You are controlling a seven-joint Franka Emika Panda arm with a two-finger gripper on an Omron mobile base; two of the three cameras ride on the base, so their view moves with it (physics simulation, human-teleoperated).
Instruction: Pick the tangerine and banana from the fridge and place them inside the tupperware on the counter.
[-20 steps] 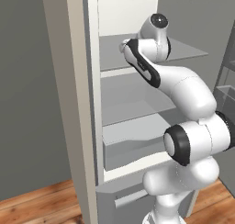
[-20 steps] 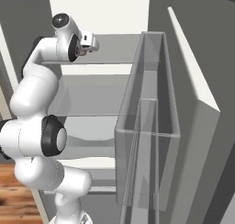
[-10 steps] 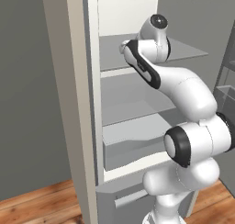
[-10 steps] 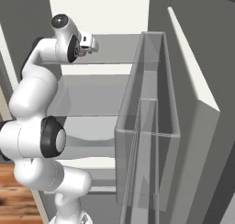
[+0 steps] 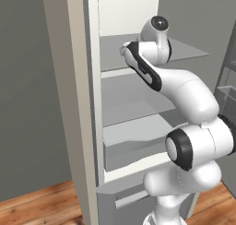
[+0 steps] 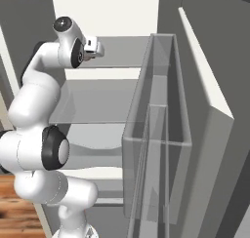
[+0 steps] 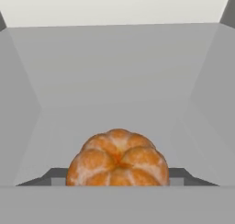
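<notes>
Inside the fridge (image 5: 83, 127), on its grey shelf (image 7: 114, 90), the hand (image 7: 117, 177) has its fingers either side of the tangerine (image 7: 117, 158), can't tell if it's actually gripping.

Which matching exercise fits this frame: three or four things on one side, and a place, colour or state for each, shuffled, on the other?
Things:
1. tangerine
2. fridge
3. clear door bin
4. floor

Descriptions:
A. transparent, on the open door at right
B. brown wood planks
C. orange, between the gripper's finger tips
D. door open, flat grey shelves inside

Pairs: 1-C, 2-D, 3-A, 4-B
</notes>
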